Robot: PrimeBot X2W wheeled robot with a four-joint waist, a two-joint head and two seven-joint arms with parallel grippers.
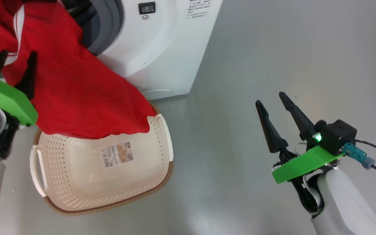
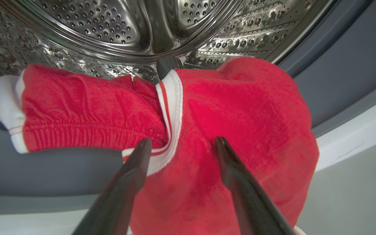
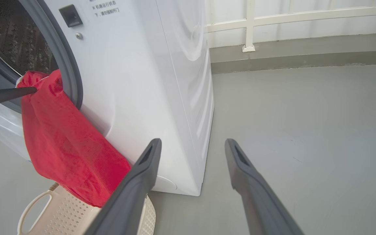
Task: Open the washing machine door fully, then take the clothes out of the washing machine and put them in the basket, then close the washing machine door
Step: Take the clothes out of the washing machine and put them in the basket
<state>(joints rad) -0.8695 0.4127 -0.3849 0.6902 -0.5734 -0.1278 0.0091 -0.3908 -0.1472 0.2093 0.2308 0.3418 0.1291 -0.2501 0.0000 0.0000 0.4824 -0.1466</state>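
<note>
Left jaws, spread, face clothes (image 1: 77, 88) overhanging basket (image 1: 168, 143) rim.

White forearms (image 1: 344, 202), green wrist plates (image 1: 302, 164), long tapered black jaws.

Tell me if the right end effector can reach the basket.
Probably yes: the right end effector is open, with bare floor between it and the basket; the clothes cover only its far rim.

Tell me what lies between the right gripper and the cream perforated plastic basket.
Just bare grey floor: in the head view, nothing sits between the open right gripper and the cream perforated plastic basket.
</note>
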